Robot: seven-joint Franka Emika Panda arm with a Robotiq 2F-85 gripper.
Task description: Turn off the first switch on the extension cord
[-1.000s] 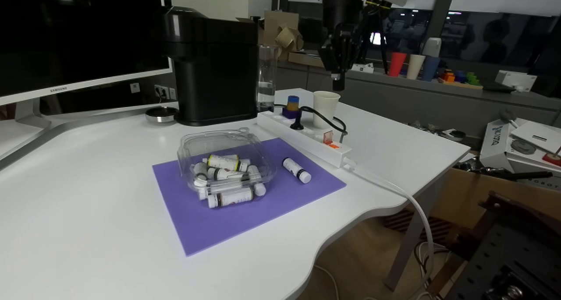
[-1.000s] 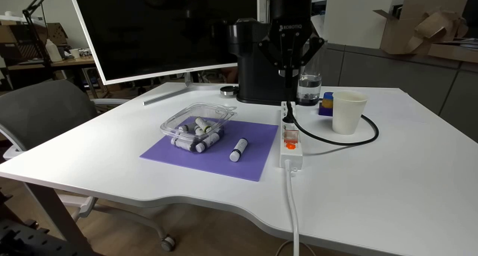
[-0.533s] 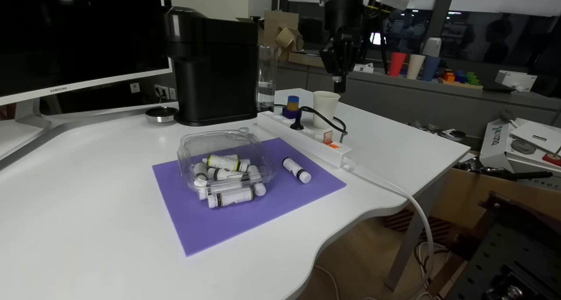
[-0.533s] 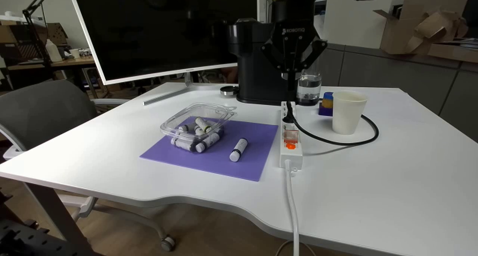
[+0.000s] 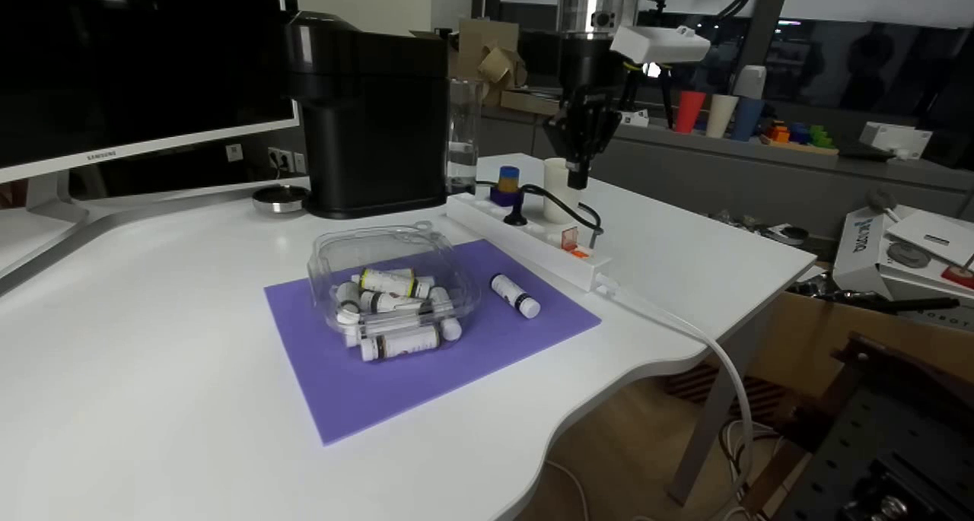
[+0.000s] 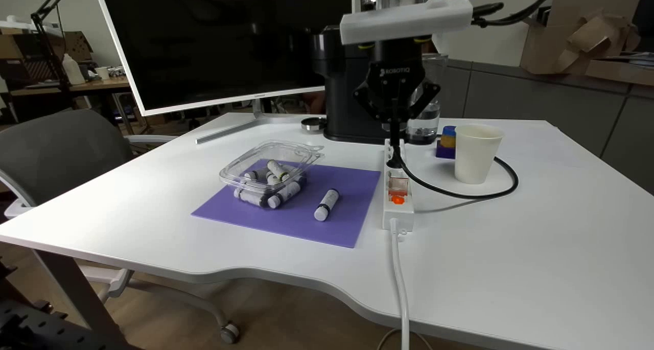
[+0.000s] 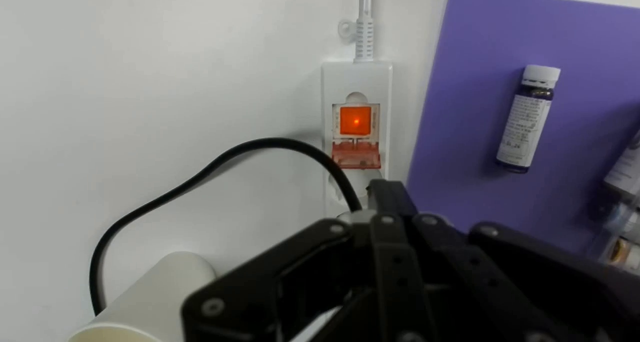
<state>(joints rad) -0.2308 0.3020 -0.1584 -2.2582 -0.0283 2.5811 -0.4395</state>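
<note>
The white extension cord (image 5: 548, 253) lies on the table and also shows in an exterior view (image 6: 399, 221) and the wrist view (image 7: 357, 80). Its orange switch (image 7: 355, 121) sits near the cable end, with a small bright spot on it; it also shows in both exterior views (image 5: 579, 253) (image 6: 398, 200). The clear red switch cover (image 7: 356, 155) is flipped open, away from the cable end (image 6: 398, 185). My gripper (image 7: 392, 194) is shut and empty, pointing down above the strip, beyond the cover on the plug side. In both exterior views its fingertips (image 5: 578, 180) (image 6: 395, 138) are apart from the strip.
A black plug (image 5: 516, 215) stands in the strip; its black cable (image 7: 270, 142) loops around a white cup (image 6: 475, 153). A purple mat (image 6: 327, 232) beside the strip holds a loose bottle (image 7: 527, 120) and a clear box (image 5: 388, 255) of bottles. A coffee machine (image 5: 373, 125) stands behind.
My gripper has come down closer to the strip, and the white camera mount on the wrist now shows fully in both exterior views. The gripper stays shut. The strip, switch and cover have not moved.
</note>
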